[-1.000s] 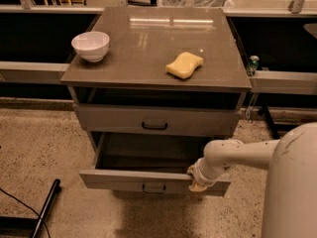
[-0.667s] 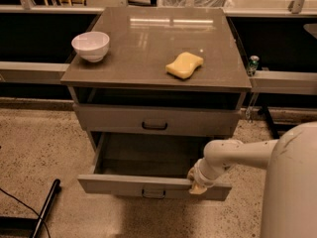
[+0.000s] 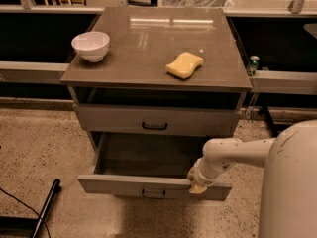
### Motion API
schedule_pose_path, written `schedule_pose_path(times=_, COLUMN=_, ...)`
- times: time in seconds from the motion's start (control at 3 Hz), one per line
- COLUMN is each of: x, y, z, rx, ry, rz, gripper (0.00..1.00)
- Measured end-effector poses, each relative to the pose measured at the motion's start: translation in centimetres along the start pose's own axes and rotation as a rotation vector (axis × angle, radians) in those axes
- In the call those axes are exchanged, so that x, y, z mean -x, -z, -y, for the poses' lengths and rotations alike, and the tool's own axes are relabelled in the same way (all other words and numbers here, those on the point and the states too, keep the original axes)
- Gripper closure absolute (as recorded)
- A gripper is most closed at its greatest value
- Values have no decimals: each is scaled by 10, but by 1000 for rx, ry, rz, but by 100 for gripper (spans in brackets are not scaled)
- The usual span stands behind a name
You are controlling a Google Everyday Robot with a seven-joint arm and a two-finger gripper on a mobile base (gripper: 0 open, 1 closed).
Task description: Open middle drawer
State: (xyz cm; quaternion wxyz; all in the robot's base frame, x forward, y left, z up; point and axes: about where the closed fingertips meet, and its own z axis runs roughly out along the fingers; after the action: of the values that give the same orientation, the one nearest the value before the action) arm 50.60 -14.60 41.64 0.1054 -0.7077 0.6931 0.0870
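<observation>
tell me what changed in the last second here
The middle drawer has slid further out toward the camera, and the gripper at its front edge, right of the handle, has come along with it. The white bowl, the yellow sponge and the drawer above stayed put.

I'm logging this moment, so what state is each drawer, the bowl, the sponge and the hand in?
middle drawer: pulled out, nothing visible inside.
upper drawer: shut.
bowl: upright on the cabinet top, looks empty.
sponge: lying flat on the cabinet top.
hand: at the middle drawer's front edge, right of centre.
</observation>
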Motion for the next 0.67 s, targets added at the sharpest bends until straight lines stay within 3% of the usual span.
schedule_pose_path(times=0.33, x=0, y=0, z=0, rx=0, ry=0, rz=0, gripper=36)
schedule_pose_path(times=0.67, x=0, y=0, z=-2, rx=0, ry=4, rz=-1, gripper=4)
